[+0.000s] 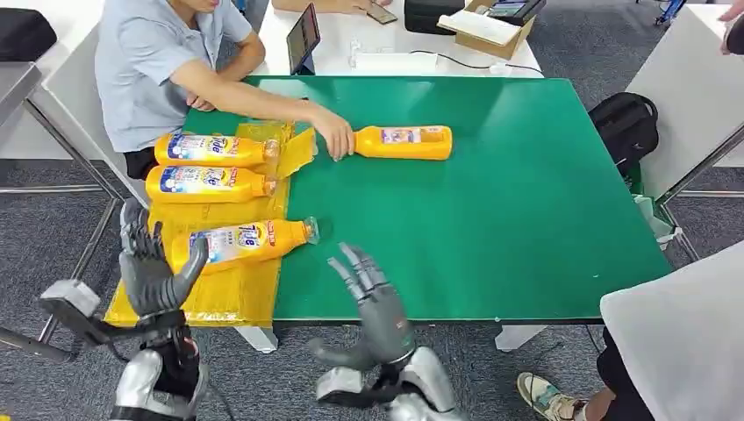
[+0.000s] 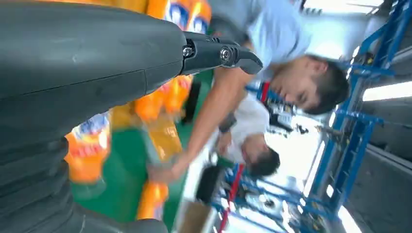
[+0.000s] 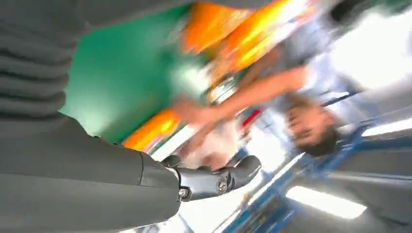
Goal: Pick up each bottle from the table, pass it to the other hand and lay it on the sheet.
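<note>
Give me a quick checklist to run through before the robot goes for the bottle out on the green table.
1. Right hand free: ok, fingers apart, holding nothing.
2. Left hand free for the pass: ok, holding nothing.
3. Fourth bottle clear to grasp: not ok, a person's hand is at its cap end.
4. Bottle lying flat on the green table: ok.
5. Room on the yellow sheet: ok, bare patch nearest the robot; three bottles lie on it.

Head view: bright, even overhead light, sharp focus. Soft sheen on green table (image 1: pixel 491 219); short soft shadows under bottle (image 1: pixel 405 142) near the person's hand (image 1: pixel 335 136). Left wrist view: background smeared, ceiling lights blown out. Right wrist view: heavy motion blur, strong glare from strip light (image 3: pixel 325 201); near hand (image 3: pixel 214 179) fairly crisp.
</note>
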Controlling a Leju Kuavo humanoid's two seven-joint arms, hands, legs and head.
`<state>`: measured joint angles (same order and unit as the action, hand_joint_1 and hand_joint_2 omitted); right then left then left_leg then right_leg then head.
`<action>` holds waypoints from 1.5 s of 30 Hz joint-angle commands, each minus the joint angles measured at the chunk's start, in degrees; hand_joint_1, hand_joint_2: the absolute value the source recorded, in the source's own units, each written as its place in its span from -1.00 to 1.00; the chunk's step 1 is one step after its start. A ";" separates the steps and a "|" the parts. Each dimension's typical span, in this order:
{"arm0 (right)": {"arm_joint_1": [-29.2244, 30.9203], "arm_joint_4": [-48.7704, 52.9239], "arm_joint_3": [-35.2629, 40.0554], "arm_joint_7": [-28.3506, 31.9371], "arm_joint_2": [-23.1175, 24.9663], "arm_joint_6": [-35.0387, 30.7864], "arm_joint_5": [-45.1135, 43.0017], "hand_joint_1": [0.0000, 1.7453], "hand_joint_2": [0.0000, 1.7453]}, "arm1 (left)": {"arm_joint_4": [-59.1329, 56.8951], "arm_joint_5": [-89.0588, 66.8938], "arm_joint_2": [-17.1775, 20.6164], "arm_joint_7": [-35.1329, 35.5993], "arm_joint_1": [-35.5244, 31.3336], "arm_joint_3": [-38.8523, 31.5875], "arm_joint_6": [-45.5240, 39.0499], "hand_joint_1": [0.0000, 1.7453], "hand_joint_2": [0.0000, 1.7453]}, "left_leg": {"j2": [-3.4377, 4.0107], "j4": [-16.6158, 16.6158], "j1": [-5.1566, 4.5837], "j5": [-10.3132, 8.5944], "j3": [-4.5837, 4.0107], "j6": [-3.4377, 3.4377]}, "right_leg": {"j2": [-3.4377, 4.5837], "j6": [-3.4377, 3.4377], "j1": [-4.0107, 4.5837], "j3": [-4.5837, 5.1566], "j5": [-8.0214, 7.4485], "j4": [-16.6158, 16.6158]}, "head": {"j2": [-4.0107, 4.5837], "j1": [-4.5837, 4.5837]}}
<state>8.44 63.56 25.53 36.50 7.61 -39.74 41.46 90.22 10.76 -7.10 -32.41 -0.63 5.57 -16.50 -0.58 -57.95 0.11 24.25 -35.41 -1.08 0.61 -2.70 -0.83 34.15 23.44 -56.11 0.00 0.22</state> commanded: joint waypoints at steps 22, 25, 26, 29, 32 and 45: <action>18.36 -32.74 -14.24 -10.91 -8.94 1.98 11.51 -1.00 1.00 | -3.88 -13.23 -0.67 -2.53 3.37 12.93 -6.90 -1.00 1.00 | 0.08 0.07 -0.02 -0.01 0.20 -0.01 | 0.02 0.04 0.01 -0.22 -0.05 0.07 | 0.00 -0.02; 20.69 -36.12 -12.74 -12.05 -8.54 1.87 12.99 -1.00 1.00 | -5.66 -13.15 -0.98 -2.12 2.54 13.91 -6.26 -1.00 1.00 | 0.10 0.09 -0.03 0.00 0.26 -0.01 | 0.04 0.03 0.00 -0.26 -0.04 0.06 | 0.00 0.00; 21.91 -37.58 -11.96 -13.13 -8.38 1.60 13.98 -1.00 1.00 | -6.21 -13.14 -1.09 -2.09 2.13 14.29 -6.20 -1.00 1.00 | 0.11 0.07 -0.02 0.00 0.23 -0.01 | 0.06 0.00 0.00 -0.24 -0.05 0.06 | 0.00 0.00; 24.71 -39.92 -11.11 -16.18 -8.40 2.16 15.19 -1.00 1.00 | -6.89 -12.89 -0.94 -1.46 1.25 15.22 -5.46 -1.00 1.00 | 0.16 0.07 -0.03 0.05 0.34 0.02 | 0.07 0.05 0.00 -0.32 -0.01 0.04 | 0.00 0.00; 27.40 -42.12 -9.74 -20.81 -8.90 4.87 17.39 -1.00 1.00 | -7.63 -12.88 -0.70 -0.84 0.41 15.79 -5.10 -1.00 1.00 | 0.10 0.03 -0.04 0.02 0.24 0.00 | 0.03 0.01 -0.01 -0.24 -0.02 0.00 | 0.00 0.00; 31.81 -46.05 -7.41 -32.16 -8.25 14.68 21.46 -1.00 1.00 | -7.23 -13.73 -0.03 1.03 0.25 16.23 -4.54 -1.00 1.00 | 0.11 0.02 -0.05 0.01 0.19 -0.01 | 0.04 0.01 -0.02 -0.18 -0.03 -0.01 | 0.00 0.00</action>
<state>32.98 27.30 13.75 11.14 -1.24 -32.70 60.69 86.69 -2.40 -8.96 -32.83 1.65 20.07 -21.51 -0.60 -57.96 0.08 24.19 -35.42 -1.14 0.61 -2.79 -0.85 34.11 23.35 -56.13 0.00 0.22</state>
